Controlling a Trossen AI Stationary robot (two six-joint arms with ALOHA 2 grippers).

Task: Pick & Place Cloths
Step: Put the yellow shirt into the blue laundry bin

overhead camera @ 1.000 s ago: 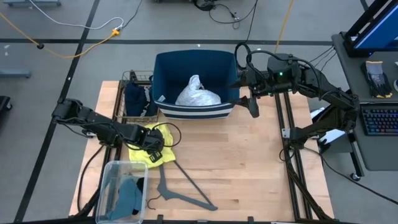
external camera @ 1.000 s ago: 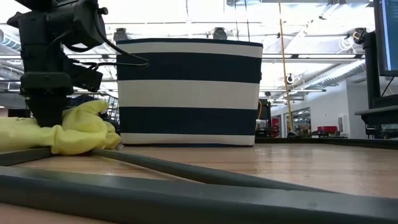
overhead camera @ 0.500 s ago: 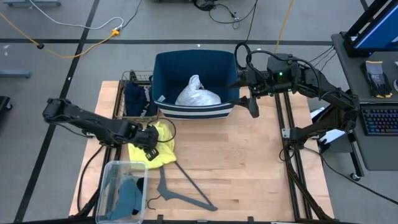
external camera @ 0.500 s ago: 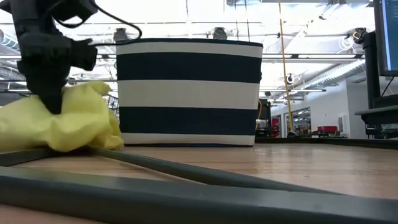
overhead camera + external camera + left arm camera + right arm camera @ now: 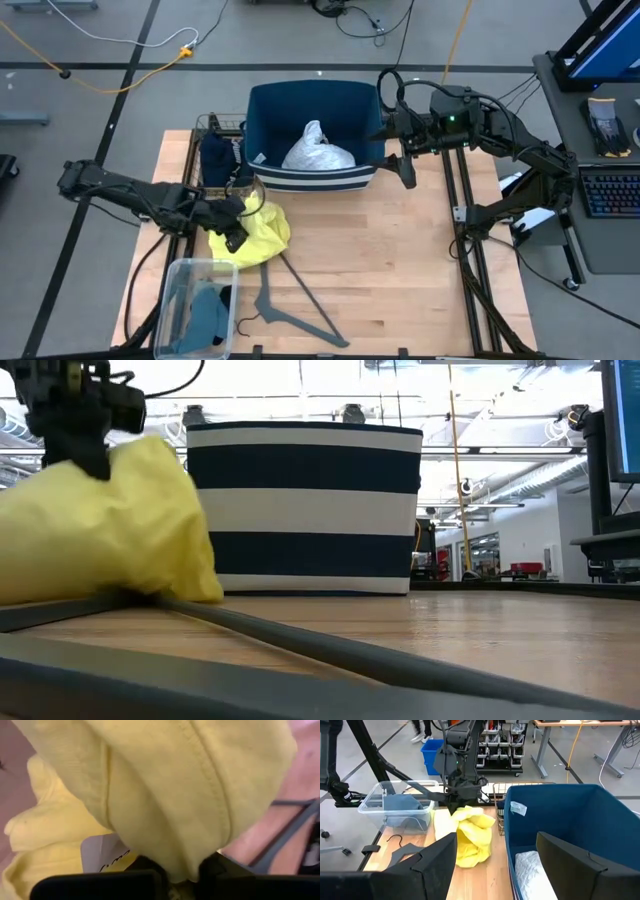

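A yellow cloth (image 5: 264, 233) hangs bunched from my left gripper (image 5: 238, 226), which is shut on it over the table's left half; its lower folds (image 5: 120, 575) rest on the wood. The low view shows the gripper (image 5: 76, 430) at the cloth's top. My right gripper (image 5: 406, 168) stands open and high beside the right wall of the navy-and-white striped bin (image 5: 315, 178), touching nothing. A white cloth (image 5: 318, 150) lies inside the bin. A navy cloth (image 5: 216, 160) sits in a wire basket left of the bin. My left gripper pinches a gathered fold of the yellow cloth (image 5: 186, 866) between its two fingers, several layers, with a stitched seam running up from the hold. The fingers slant down from the table's left. The cloth hangs slack below them, its bottom on the table.
A clear plastic box (image 5: 178, 300) holding teal rags (image 5: 208, 312) stands at the near left corner. A grey hanger (image 5: 290, 305) lies on the table just near of the yellow cloth; its bar crosses the low view's foreground (image 5: 330, 650).
My left gripper has risen, staying shut on the yellow cloth. The cloth's gripped top has been drawn up into a tall bunch, while its bottom has stayed on the table.
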